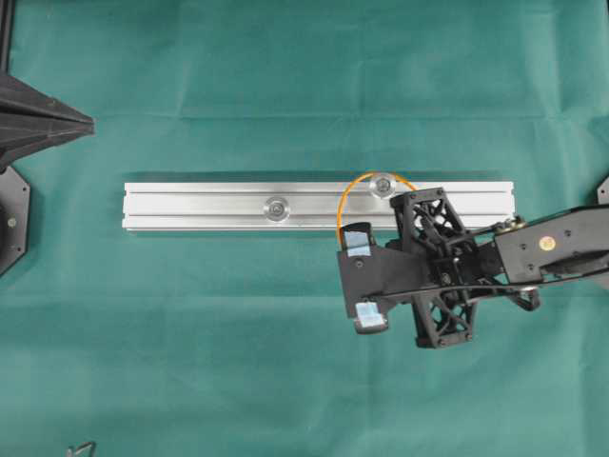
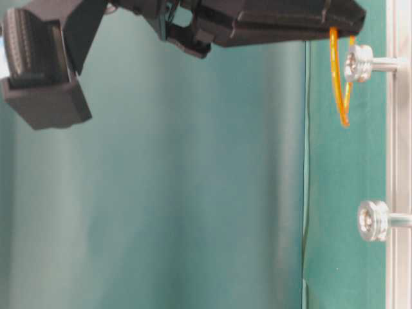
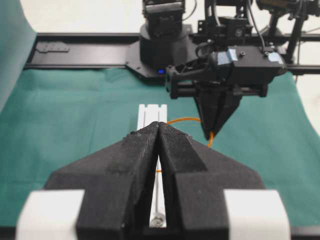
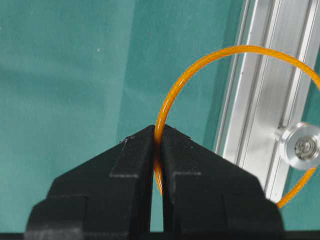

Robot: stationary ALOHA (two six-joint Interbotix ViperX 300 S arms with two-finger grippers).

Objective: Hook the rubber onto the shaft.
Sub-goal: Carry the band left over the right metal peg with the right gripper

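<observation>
The right tool [image 4: 157, 134] is clamped on the thin orange rubber band [image 4: 200, 59], holding its loop over the silver shaft [image 4: 302, 146] on the aluminium rail [image 1: 200, 203] mid-tabletop. Hooking is underway; next, lower the loop around the shaft. The left tool [image 3: 158, 127] is pressed together, empty.

The right gripper [image 4: 157, 136] is seen at the bottom of the frame, its black fingers [image 4: 120, 175] pinched together on the orange rubber band [image 4: 170, 95]. The loop is arched toward the upper right over the silver rail [image 4: 270, 90]. A round shaft head [image 4: 304, 148] is framed inside it at the right edge. Green cloth [image 4: 75, 75] fills the left.
</observation>
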